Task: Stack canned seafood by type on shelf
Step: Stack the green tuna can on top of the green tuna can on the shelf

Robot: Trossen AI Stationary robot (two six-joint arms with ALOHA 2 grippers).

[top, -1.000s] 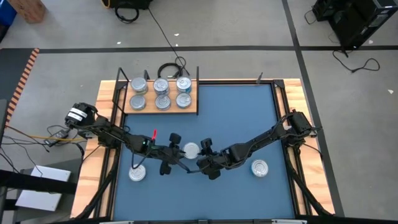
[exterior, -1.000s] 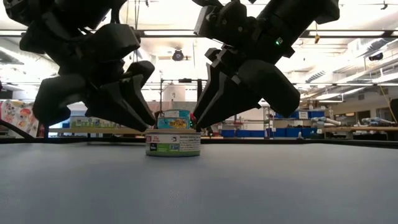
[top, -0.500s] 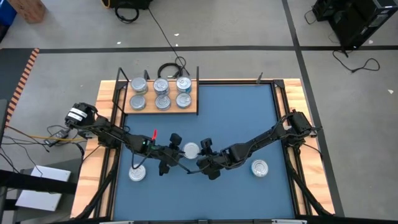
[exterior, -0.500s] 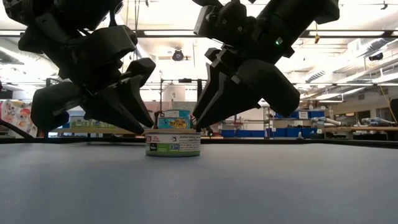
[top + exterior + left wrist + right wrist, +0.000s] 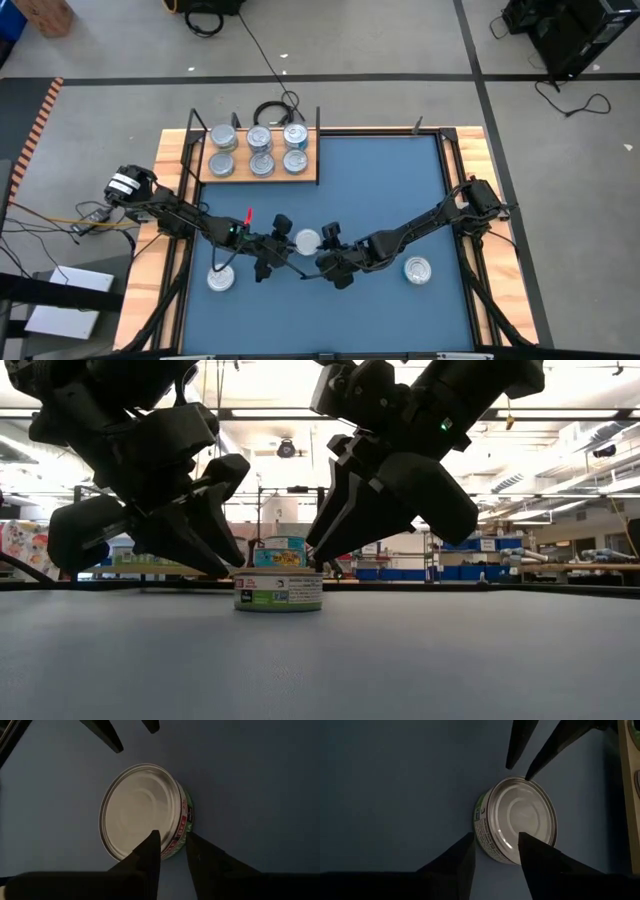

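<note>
2 grippers barely shift: left gripper (image 5: pixel 275 243) and right gripper (image 5: pixel 327 249) stay part-open astride the centre tin's (image 5: pixel 307 241) rim, unlifted.

Four cameras, one shared tin at mid-table

The high view looks straight down on the whole blue mat (image 5: pixel 380 180); the low view sits at mat level, facing the room behind. Each wrist view looks steeply down, close over the same tin (image 5: pixel 142 810) (image 5: pixel 520 820), also seen centrally in the high (image 5: pixel 307 240) and low (image 5: pixel 279 589) views.
</note>
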